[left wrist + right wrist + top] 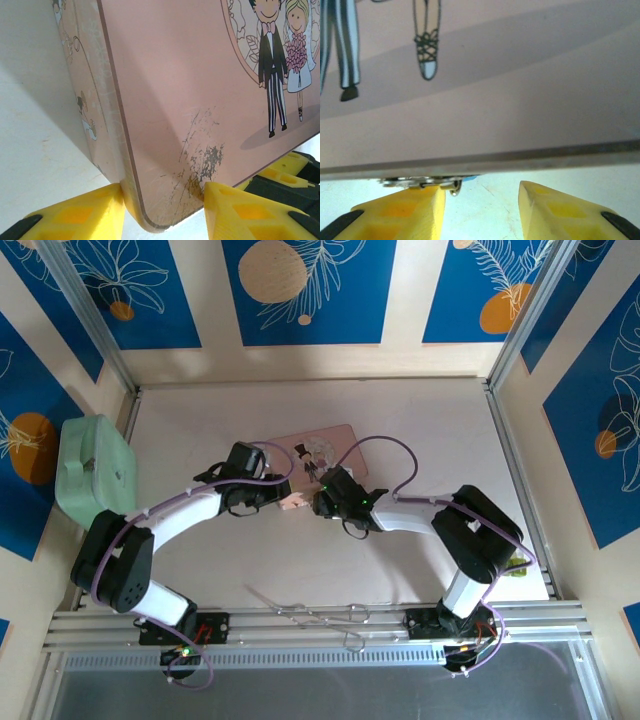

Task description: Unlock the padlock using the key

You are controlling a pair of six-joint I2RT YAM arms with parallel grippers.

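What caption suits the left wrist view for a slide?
Yellow fingers of the left gripper straddle the scratched corner of a pink box bearing a bride-and-groom cartoon.

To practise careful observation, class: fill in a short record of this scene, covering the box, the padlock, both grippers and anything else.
pink box: mid-table, cartoon bride and groom on lid
padlock: silvery with blue, at the box's edge, mostly hidden
left gripper: fingers flank the box's corner; grip unclear
right gripper: jaws apart, nothing between, close to padlock
green case: at the left side
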